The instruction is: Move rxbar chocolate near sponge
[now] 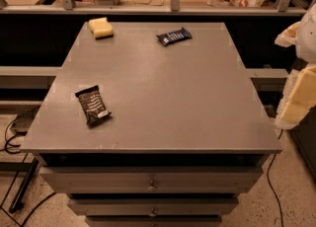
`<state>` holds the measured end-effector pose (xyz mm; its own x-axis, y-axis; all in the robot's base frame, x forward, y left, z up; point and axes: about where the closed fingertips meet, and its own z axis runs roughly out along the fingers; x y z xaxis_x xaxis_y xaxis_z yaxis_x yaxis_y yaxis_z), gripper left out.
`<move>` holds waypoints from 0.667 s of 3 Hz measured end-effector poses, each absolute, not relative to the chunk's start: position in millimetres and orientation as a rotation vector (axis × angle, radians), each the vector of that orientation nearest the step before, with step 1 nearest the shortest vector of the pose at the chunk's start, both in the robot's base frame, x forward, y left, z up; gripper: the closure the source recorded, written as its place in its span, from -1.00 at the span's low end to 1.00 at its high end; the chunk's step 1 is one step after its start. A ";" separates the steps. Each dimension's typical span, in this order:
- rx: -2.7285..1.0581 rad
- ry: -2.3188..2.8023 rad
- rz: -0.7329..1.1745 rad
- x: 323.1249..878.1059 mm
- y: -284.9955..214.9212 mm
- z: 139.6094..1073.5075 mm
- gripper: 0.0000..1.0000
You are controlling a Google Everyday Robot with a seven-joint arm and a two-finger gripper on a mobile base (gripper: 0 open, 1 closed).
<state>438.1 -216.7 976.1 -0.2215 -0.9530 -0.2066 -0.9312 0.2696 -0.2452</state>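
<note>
The rxbar chocolate (92,105) is a dark brown-black wrapper with pale lettering and a small white patch at its near end. It lies flat near the front left of the grey table top (163,83). The sponge (100,27) is a pale yellow foam block at the table's far left corner, well apart from the bar. My gripper (298,95) shows as pale cream parts at the right edge of the view, beyond the table's right side, far from both things and holding nothing that I can see.
A dark blue wrapper with white print (174,36) lies at the far middle of the table. Drawers (152,184) sit under the top. A shelf with a rail (163,9) runs behind. Cables (15,137) lie on the floor at the left.
</note>
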 end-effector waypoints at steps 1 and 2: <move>-1.725 2.232 -0.098 438.1 -216.7 976.1 -1.00; -1.760 2.176 -0.041 441.4 -200.9 972.1 -1.00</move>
